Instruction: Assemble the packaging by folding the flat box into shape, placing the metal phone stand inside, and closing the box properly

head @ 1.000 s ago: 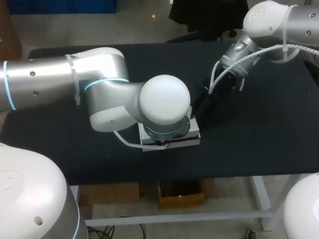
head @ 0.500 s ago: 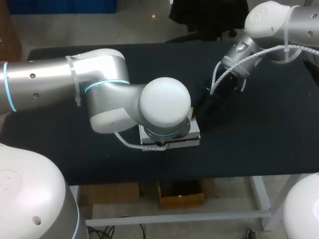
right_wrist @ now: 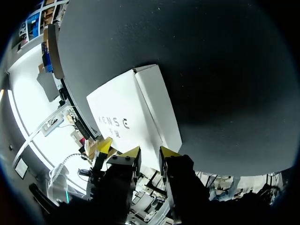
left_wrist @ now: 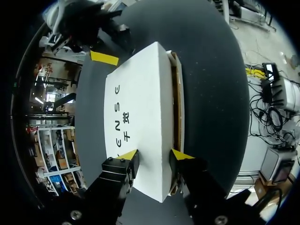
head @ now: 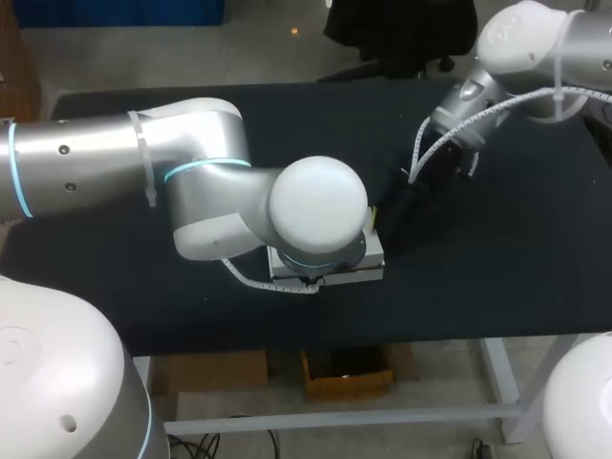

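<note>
The white box [head: 375, 251] lies on the black table [head: 497, 277], mostly hidden under my left wrist in the head view. In the left wrist view my left gripper [left_wrist: 153, 155] is part open around the near corner of the box [left_wrist: 140, 108]. One finger lies on the printed face, the other against the side, where a brown inner edge [left_wrist: 176, 103] shows. My right gripper [right_wrist: 149, 152] sits at the other end of the box [right_wrist: 122, 117], fingers closing with the box's edge between them. The phone stand is not visible.
Bare table stretches to the right of the box and behind it [head: 316, 115]. My left arm's elbow and forearm [head: 191, 191] cross the table's left half, low over the surface.
My right arm's wrist has shifted slightly to the right, and a yellow fingertip now shows at the box's right end. The left arm and the box have stayed nearly still.
</note>
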Controlling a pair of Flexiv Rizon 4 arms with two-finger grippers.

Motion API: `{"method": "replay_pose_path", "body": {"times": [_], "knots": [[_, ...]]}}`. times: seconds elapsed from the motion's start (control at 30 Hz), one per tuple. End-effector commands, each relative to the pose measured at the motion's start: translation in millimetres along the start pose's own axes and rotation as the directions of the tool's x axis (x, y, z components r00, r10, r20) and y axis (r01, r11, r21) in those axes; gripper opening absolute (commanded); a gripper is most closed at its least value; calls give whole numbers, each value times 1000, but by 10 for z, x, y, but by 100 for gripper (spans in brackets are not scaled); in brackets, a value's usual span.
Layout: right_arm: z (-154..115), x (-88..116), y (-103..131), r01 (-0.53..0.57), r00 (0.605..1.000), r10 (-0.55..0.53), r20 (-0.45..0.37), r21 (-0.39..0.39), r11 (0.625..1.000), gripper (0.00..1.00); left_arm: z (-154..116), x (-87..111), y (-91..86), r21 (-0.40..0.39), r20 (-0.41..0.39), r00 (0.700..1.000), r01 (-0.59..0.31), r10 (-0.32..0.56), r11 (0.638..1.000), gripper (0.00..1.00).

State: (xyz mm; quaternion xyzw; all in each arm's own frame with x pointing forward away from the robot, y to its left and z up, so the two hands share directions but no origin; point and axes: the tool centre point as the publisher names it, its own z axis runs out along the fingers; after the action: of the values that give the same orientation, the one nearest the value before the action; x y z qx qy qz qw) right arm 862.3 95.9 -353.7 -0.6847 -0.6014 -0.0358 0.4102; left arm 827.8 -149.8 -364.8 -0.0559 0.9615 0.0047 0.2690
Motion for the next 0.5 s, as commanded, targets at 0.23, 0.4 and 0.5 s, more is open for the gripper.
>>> {"method": "replay_pose_path", "body": {"times": [0.23, 0.4, 0.5], "knots": [[-12, 23, -213, 28, 1000, -27, 11, -48, 998, 0, -14, 28, -32, -6, 12, 1000, 1, -1, 1000, 44], [-7, 71, -309, 53, 998, -51, 25, -68, 996, 0, -25, 28, -30, -8, 15, 1000, 1, -1, 1000, 44], [22, 88, -349, 66, 997, -63, 36, -72, 995, 0, -27, 28, -29, -8, 16, 1000, 2, -2, 1000, 44]]}}
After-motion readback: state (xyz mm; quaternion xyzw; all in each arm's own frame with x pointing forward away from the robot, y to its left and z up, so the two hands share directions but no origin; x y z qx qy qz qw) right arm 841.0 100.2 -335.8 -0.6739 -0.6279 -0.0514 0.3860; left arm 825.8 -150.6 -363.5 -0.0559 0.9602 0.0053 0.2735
